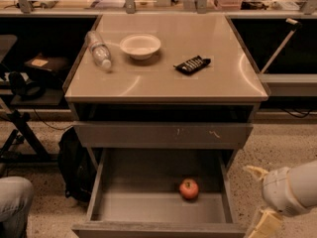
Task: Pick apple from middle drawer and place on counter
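Speckled floor [282,148] all round, with a grey drawer cabinet at centre and a cluttered worktop [99,1] with metal posts across the back. On top of the cabinet, the glossy tan bench [198,86], carrying 3 things: a clear plastic bottle [99,49] lying on its side near the left edge, a white bowl [140,45] upright just to its right, and a flat black ridged object [192,64], too small to identify, right of centre and well apart from the bowl. Below the bench, a dark open slot, then a closed grey drawer front [148,134] marked with pale scratches. Under that, the middle drawer [143,209] pulled out toward the camera, grey floor and side walls showing. Inside, 1 red apple [188,189] resting on the drawer floor, right of the midline, toward the front, clear of the right wall. Low at the right edge of view, the white arm [294,190] extended in from the right, roughly level with the open drawer but outside it, beyond its right wall. At its end, the gripper [252,200] pointing left, over the speckled floor, well apart from the apple. Jaws spread wide, 1 pale finger above and 1 below, nothing held between. At lower left, a black backpack [74,165] beside the cabinet and a knee [12,202] in grey trousers at the corner.
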